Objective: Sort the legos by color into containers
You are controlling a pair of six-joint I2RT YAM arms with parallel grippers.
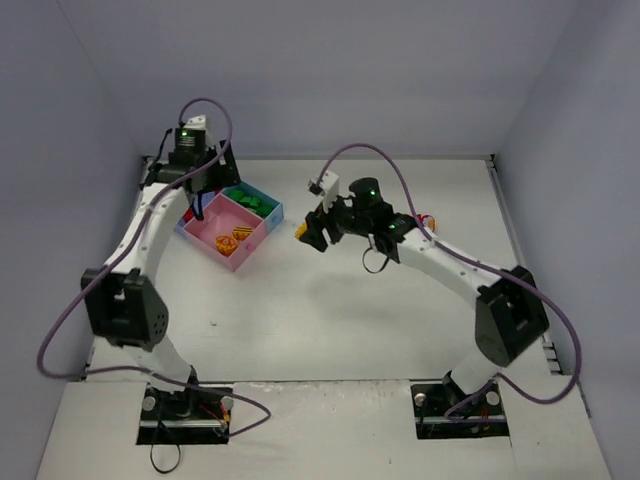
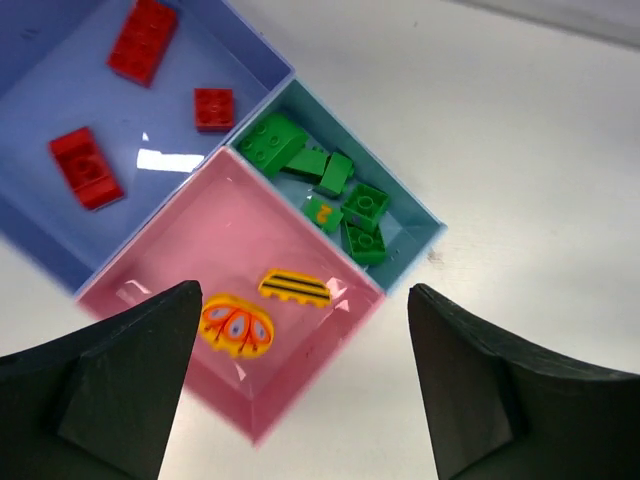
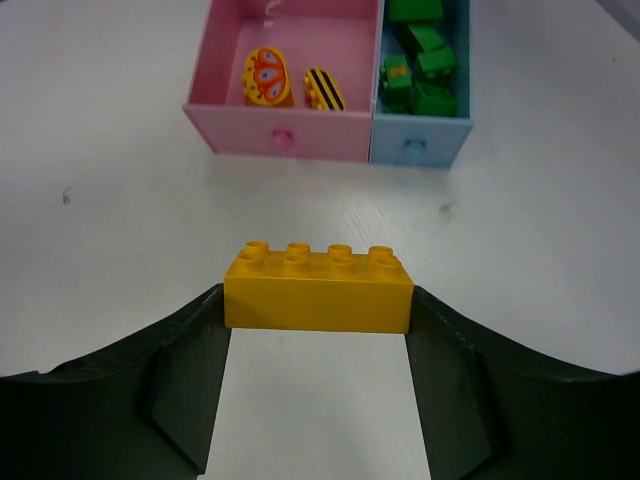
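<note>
The right hand (image 3: 315, 300) is clamped on the two short ends of a yellow brick (image 3: 318, 290), carried above the tabletop (image 3: 120, 230) a little short of the tray (image 1: 232, 265), studs up and level. The left hand (image 2: 305, 300) is released, its jaws spread wide with nothing between them, and it hangs directly over the pink compartment (image 2: 250, 250), where a yellow-orange oval piece (image 2: 236, 328) and a striped yellow piece (image 2: 294, 288) lie. That is probably where the yellow brick belongs, so the clearest risk is a meeting of the two hands: if the right one moves in before the left one is out of the way, fingers or wrists could knock together over the tray. A bump there could also shove the light tray across the tabletop or tip it, mixing the red bricks (image 2: 143, 40) in the blue compartment (image 2: 60, 90) with the green bricks (image 2: 275, 140) in the teal compartment (image 2: 405, 225). Aim is the second concern. The pink and teal compartments share a thin wall, and the right hand approaches from the side where both fronts face it, so a release slightly off line could send the yellow brick in with the green, or leave it balanced on the wall. Dropped from too high, the long brick may bounce out onto the tabletop.
</note>
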